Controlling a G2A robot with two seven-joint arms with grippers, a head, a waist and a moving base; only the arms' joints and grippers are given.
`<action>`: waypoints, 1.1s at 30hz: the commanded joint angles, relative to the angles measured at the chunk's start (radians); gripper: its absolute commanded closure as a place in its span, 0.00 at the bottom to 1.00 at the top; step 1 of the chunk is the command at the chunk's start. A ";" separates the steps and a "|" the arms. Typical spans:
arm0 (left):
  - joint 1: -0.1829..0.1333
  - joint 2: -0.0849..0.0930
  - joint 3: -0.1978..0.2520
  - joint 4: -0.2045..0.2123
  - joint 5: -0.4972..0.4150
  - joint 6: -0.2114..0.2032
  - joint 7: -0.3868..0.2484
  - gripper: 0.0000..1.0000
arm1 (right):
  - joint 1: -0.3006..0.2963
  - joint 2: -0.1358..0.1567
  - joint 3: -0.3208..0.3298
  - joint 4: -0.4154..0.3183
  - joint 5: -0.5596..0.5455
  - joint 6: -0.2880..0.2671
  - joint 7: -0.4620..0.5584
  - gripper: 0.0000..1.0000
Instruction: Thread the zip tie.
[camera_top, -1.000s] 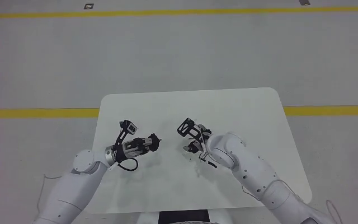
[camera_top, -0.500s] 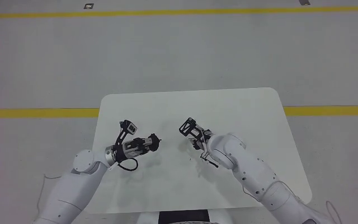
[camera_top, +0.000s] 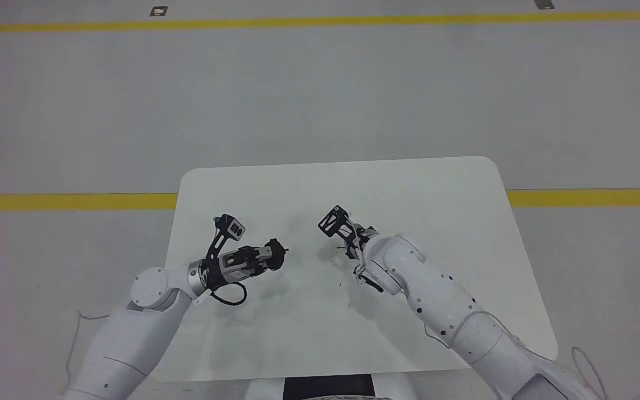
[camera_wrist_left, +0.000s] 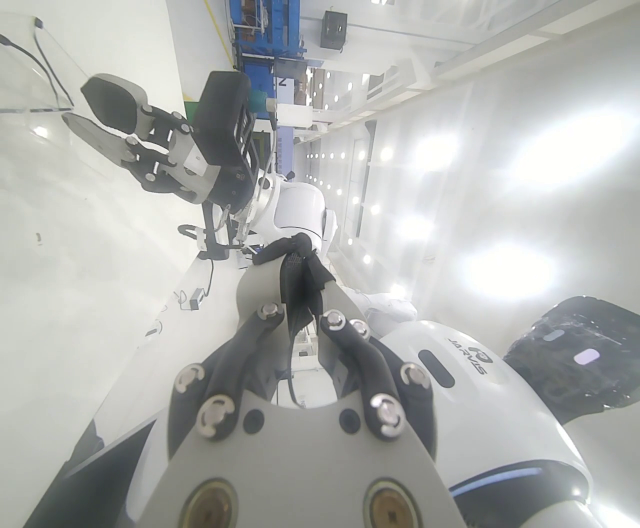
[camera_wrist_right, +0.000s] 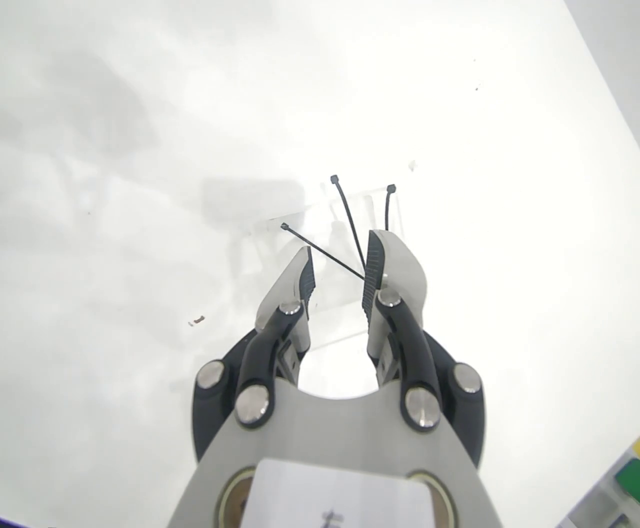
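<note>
We record the right gripper (camera_wrist_right: 340, 272) with its fingers spread and nothing held between the ribbed pads; directly ahead of its fingertips stands a clear holder (camera_wrist_right: 334, 325) on the white table (camera_top: 450, 200), part of the holder lying between the two fingers; three black zip ties (camera_wrist_right: 345, 210) rise from this holder, heads uppermost and fanned apart, their lower ends converging behind one pad of the right gripper; we cannot tell whether that pad touches them. We note the left gripper (camera_wrist_left: 300, 285) with its fingers pressed together on a black strip (camera_wrist_left: 295, 250) whose bunched end projects just past the fingertips; we cannot confirm that this strip is a zip tie. From above, the left gripper points towards the right gripper across a gap of bare table, the two well apart; the holder lies beyond the left gripper's tips, at the right gripper.
</note>
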 joint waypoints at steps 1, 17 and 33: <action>0.000 0.000 0.000 0.000 0.000 0.000 0.000 1.00 | 0.005 -0.005 -0.006 0.011 -0.010 0.008 -0.001 0.80; 0.000 0.000 0.000 0.000 0.000 0.000 0.000 1.00 | 0.021 -0.037 -0.016 0.077 -0.023 0.029 -0.012 0.89; 0.000 0.000 0.000 0.000 0.000 0.000 0.000 1.00 | 0.040 -0.067 -0.026 0.122 -0.068 0.047 -0.001 0.87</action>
